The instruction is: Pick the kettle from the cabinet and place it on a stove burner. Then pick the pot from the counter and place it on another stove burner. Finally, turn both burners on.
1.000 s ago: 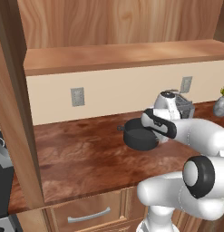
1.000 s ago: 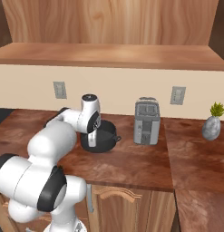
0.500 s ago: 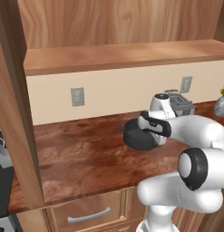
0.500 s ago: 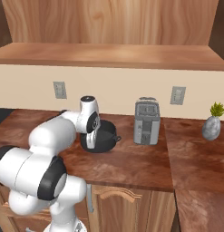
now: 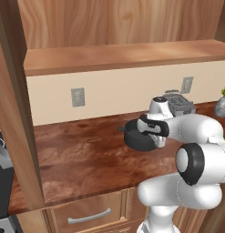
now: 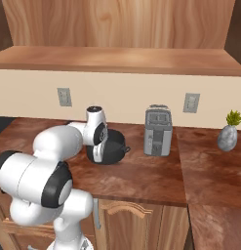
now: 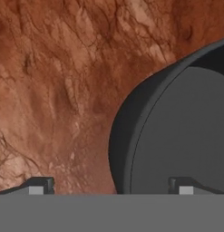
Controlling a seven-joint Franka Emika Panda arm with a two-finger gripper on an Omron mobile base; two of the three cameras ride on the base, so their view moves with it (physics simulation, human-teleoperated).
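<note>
At far left the black cooktop (image 5: 1, 182) edge shows, its burners only partly seen. The pot (image 5: 137, 139) sits mid-table (image 5: 77, 159), not yet lifted, so I judge this the pot pickup. The claw (image 7: 111, 183) hangs wide open astride its rim, gripping nothing. Rightward the toaster (image 6: 157, 131) stands near; the table front lies clear.

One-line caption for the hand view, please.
Open gripper straddling the wall of the squat dark grey pot on the reddish-brown wood-grain counter.
</note>
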